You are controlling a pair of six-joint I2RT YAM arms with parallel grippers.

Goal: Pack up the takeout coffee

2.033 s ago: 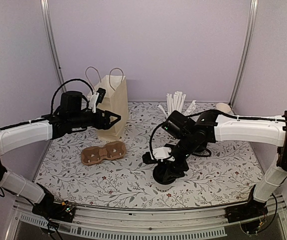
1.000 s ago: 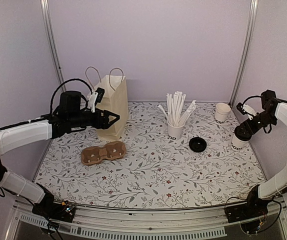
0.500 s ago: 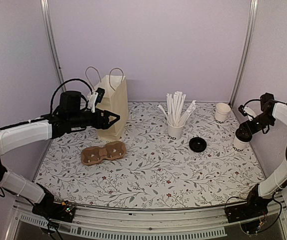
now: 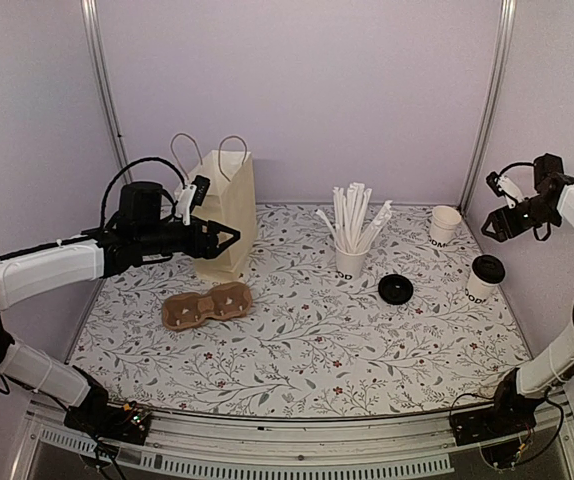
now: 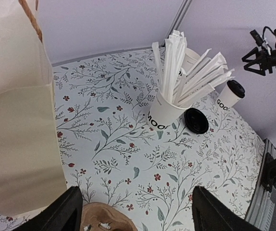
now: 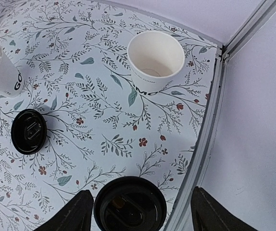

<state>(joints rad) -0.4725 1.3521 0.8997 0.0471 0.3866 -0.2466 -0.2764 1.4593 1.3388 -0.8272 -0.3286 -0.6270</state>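
The takeout coffee (image 4: 486, 277) is a white paper cup with dark lettering and a black lid. It stands upright near the table's right edge. My right gripper (image 4: 490, 210) hangs open in the air above it, apart from it. In the right wrist view the black lid (image 6: 130, 203) shows from above, below and between the spread fingers of that gripper (image 6: 139, 211). My left gripper (image 4: 229, 237) is open and empty, held in front of the paper bag (image 4: 225, 210). In the left wrist view the coffee (image 5: 230, 93) stands far right.
A brown cardboard cup carrier (image 4: 207, 305) lies in front of the bag. A cup full of straws (image 4: 351, 258) stands mid-table, with a loose black lid (image 4: 395, 289) beside it. An empty lidless cup (image 4: 444, 224) sits at the back right. The frame post (image 6: 210, 125) runs close by the coffee.
My right gripper has lifted up and away from the lidded cup, which now stands alone on the table. The left arm has not moved.
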